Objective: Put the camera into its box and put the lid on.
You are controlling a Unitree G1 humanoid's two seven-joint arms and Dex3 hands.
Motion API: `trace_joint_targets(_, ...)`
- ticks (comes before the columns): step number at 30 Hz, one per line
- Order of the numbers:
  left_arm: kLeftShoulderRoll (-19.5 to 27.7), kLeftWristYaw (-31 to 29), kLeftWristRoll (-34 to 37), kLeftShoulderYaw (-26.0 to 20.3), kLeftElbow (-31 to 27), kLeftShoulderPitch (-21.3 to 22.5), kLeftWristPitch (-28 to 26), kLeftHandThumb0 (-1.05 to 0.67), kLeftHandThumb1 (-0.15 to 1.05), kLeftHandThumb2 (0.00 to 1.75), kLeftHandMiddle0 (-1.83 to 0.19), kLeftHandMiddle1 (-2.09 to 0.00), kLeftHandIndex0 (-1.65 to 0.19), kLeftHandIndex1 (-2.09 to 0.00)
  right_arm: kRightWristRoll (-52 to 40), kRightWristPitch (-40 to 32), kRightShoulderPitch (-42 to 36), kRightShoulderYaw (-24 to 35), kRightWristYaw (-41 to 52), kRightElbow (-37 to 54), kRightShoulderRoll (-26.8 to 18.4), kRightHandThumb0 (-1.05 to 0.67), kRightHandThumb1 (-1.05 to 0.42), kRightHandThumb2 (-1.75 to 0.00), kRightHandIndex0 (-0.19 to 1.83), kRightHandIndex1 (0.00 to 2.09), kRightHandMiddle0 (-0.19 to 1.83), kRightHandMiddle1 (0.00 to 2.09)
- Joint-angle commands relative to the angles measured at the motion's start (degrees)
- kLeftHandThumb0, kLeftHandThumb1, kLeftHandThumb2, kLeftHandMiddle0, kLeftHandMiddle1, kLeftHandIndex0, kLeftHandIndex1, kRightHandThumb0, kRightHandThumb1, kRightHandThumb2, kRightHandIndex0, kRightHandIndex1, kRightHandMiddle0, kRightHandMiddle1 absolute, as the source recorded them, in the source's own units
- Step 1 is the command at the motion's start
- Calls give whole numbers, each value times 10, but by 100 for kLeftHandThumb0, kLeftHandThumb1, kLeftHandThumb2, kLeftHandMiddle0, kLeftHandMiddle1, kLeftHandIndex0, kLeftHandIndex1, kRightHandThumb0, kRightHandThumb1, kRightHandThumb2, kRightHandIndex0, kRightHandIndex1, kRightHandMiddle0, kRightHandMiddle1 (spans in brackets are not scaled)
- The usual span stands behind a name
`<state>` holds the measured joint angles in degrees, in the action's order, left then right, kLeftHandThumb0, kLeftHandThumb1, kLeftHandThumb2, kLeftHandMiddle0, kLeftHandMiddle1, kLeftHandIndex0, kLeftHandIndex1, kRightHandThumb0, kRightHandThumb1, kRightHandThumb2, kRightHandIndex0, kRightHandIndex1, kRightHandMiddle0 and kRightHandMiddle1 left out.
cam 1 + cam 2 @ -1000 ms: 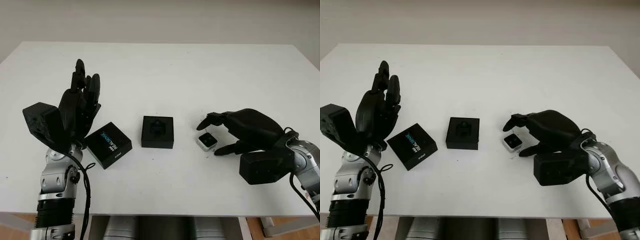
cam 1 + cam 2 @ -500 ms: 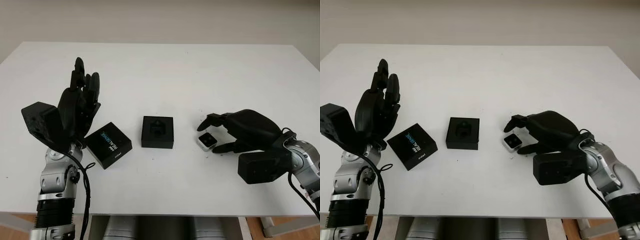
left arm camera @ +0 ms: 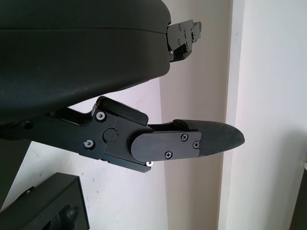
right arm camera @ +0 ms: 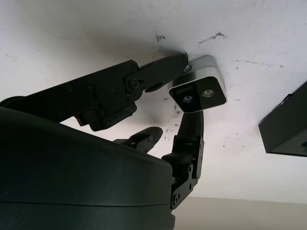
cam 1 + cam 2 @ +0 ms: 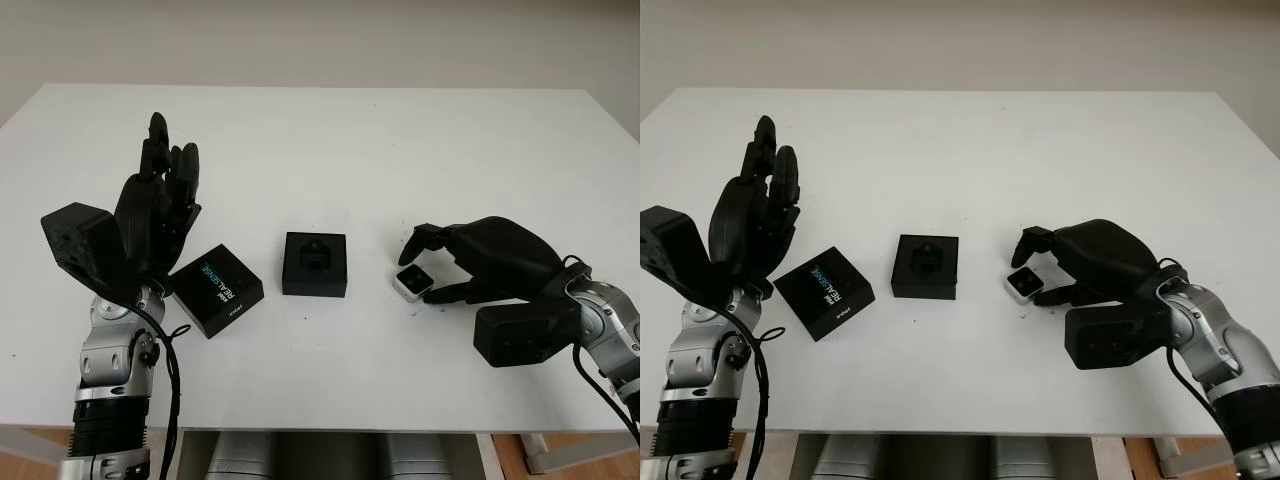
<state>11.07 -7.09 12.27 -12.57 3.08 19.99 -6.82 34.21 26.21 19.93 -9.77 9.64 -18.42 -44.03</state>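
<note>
Gripping camera (image 5: 411, 283), right robot hand (image 5: 470, 262); box (image 5: 315, 264) open.

The table (image 5: 330, 140) is plain white, with a few small dark scuffs near the camera (image 5: 411, 283). The camera has a silver-grey shell and a black face with two pale lens dots. The box (image 5: 315, 264) is matte black inside and out. The lid (image 5: 216, 290) is black with white and teal-blue lettering. Both hands, the left hand (image 5: 155, 210) and the right hand (image 5: 490, 258), are black, on silver-grey forearms.

Small silver camera (image 5: 411, 283) flat on table, lens-face up — right of open black box (image 5: 315, 264); black lid (image 5: 215, 290) lies left.
</note>
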Motion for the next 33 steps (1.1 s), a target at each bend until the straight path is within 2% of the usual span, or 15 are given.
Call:
trace_joint_targets(1, 1, 2, 0, 0, -10, -2, -2, -76, 105, 44, 19, 0, 19, 0, -19, -4, 0, 7, 6, -3, 9, -33, -88, -5, 55, 13, 35, 112)
trace_joint_targets(8, -1, 12, -3, 1, -12, 0, -8, -76, 105, 43, 19, 0, 19, 0, -65, -19, -1, 12, 31, -6, 12, -33, -87, -5, 53, 12, 31, 113)
trace_joint_targets(26, -2, 11, -4, 3, -19, -4, -9, -76, 105, 44, 19, 0, 19, 0, -76, -61, -2, 10, 87, 17, 9, -35, -86, -5, 46, 7, 29, 102)
trace_joint_targets(33, -4, 13, -5, 3, -15, -4, -5, -76, 105, 44, 19, 0, 19, 0, -71, -57, -2, 9, 82, 17, 8, -37, -85, -5, 48, 8, 32, 98)
